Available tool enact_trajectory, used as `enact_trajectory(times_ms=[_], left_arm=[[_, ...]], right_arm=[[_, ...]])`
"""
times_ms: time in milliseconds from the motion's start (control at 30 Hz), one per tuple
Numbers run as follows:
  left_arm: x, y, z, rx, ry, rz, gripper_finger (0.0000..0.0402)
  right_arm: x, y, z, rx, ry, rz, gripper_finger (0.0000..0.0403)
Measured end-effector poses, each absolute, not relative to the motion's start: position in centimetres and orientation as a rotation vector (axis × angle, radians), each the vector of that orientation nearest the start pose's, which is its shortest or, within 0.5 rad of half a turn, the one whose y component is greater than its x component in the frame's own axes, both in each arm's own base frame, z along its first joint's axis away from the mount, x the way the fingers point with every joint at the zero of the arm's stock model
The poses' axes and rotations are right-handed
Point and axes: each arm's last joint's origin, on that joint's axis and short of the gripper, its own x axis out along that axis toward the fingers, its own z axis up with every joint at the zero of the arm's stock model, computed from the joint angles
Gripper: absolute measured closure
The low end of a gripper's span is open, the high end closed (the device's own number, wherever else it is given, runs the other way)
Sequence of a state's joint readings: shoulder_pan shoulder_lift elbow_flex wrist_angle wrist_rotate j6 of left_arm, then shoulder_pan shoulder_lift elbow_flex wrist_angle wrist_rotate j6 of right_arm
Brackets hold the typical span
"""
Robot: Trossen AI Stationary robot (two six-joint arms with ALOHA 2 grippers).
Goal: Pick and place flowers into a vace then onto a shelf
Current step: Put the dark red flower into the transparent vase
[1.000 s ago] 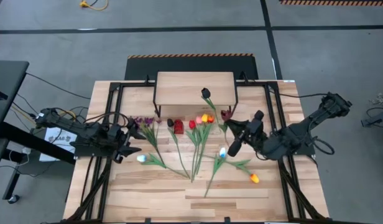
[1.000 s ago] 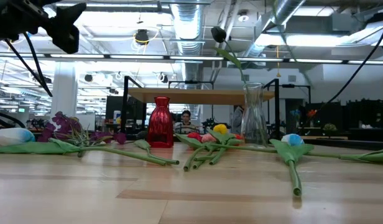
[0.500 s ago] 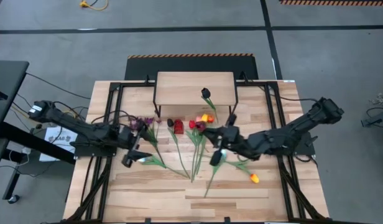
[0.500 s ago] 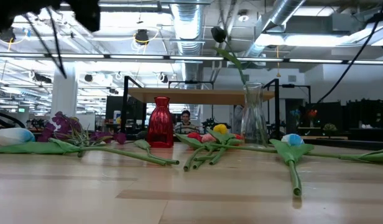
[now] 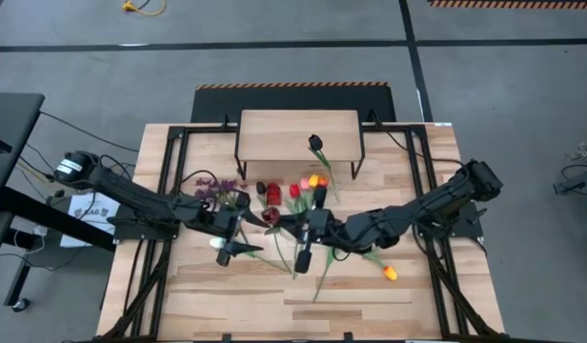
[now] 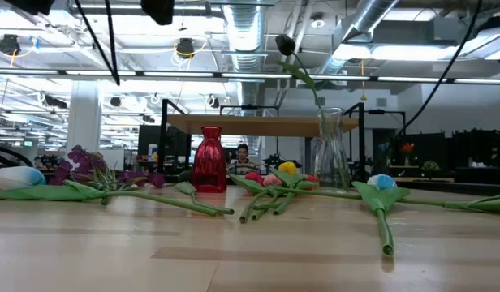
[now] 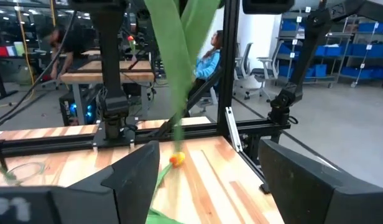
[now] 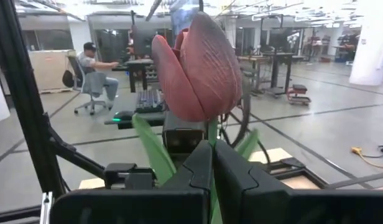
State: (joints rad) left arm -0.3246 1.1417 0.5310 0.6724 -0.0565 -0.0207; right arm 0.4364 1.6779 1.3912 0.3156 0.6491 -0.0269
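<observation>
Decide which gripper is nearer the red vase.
Right. The right gripper, shut on a red tulip, hangs right beside the red vase; the left gripper, open, sits farther to its left.

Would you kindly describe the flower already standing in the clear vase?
Find the small raised shelf at the table's far edge. Before its right end stands a clear glass vase; the near-black tulip rises from it, upright rather than lying on the table.

Bare near planks (image 5: 303, 305); flowers (image 5: 308, 205) seemingly mid-table.
</observation>
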Motion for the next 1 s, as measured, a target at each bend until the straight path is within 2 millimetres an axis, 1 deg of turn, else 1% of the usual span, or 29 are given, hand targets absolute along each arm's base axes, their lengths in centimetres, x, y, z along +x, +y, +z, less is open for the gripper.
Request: enact_trajectory(times_ms=[133, 233, 367, 700, 800, 1000], left_arm=[[23.2, -7.7, 26.4, -0.022, -0.075, -0.287, 0.0138], [23.3, -7.8, 26.8, -0.015, -0.089, -0.29, 0.0138], [23.3, -7.8, 27.1, -0.009, -0.1, -0.297, 0.0138], [23.4, -7.6, 27.4, 0.02, -0.131, -0.279, 0.0138], [23.4, -7.4, 27.6, 0.014, -0.148, -0.267, 0.0138], [23.9, -7.2, 28.4, 0.007, -0.127, -0.267, 0.0138]], right_arm=[[36.9, 15.4, 35.2, -0.018, -0.008, -0.187, 0.0403], [36.9, 15.4, 35.3, -0.003, -0.012, -0.178, 0.0403], [37.2, 15.5, 34.9, 0.001, -0.003, -0.167, 0.0403], [37.2, 15.5, 35.1, 0.01, -0.018, -0.163, 0.0403], [37.1, 15.5, 35.1, 0.01, -0.018, -0.163, 0.0403], [37.1, 15.5, 35.1, 0.005, -0.018, -0.163, 0.0403]])
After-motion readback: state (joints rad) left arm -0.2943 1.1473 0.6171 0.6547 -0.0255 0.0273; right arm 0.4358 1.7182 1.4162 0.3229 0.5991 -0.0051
